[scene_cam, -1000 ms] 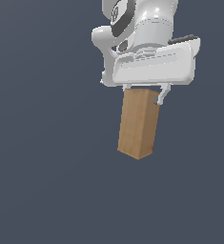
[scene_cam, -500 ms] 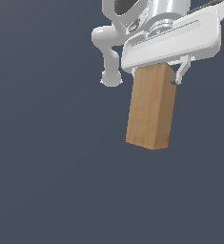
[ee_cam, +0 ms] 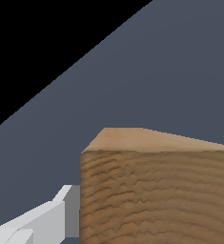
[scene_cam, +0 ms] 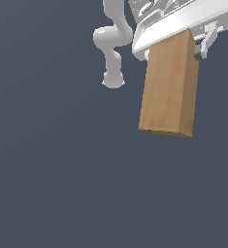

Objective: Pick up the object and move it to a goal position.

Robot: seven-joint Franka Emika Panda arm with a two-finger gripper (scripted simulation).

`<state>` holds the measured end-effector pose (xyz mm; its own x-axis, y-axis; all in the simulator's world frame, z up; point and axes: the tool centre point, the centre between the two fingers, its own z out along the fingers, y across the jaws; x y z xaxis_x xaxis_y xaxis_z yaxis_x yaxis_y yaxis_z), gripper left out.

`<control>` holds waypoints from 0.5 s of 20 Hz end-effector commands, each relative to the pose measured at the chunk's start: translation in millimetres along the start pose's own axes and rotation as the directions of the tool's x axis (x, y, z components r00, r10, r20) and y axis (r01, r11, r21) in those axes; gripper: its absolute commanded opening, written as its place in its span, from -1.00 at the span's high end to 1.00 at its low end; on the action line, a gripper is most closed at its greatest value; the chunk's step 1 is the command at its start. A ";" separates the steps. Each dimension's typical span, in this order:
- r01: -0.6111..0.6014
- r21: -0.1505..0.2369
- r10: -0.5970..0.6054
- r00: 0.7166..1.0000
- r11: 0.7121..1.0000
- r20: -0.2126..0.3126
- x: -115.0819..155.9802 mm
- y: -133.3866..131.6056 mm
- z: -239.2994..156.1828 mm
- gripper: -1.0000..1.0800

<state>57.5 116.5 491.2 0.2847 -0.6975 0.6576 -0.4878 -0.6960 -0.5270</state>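
The tall rectangular block of light brown wood [scene_cam: 169, 87] hangs in the air, slightly tilted, its upper end gripped by the white gripper [scene_cam: 176, 41], whose jaws are closed against it. 1 white finger [ee_cam: 35, 221] shows beside the grained block [ee_cam: 156, 195] in the wrist view. Behind lies a plain dark grey-blue surface [scene_cam: 52, 169].

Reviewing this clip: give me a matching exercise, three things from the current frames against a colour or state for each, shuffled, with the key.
Things:
1. wooden block
2. gripper
3. background

Descriptions:
A. plain dark grey-blue
B. light brown with faint grain, hanging off the ground
C. white, closed on the top of something

Pairs: 1-B, 2-C, 3-A
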 end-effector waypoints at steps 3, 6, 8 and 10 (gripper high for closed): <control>-0.010 0.029 0.011 0.999 1.000 -0.039 9.6 -14.0 -14.6 1.00; -0.012 0.037 0.013 0.999 0.999 -0.053 11.3 -18.2 -19.2 1.00; -0.012 0.040 0.015 0.998 0.999 -0.058 12.0 -20.0 -21.2 1.00; -0.013 0.041 0.015 0.998 0.999 -0.061 12.3 -20.9 -22.1 1.00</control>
<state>53.5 125.9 513.4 0.2369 -0.6943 0.6796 -0.4649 -0.6953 -0.5482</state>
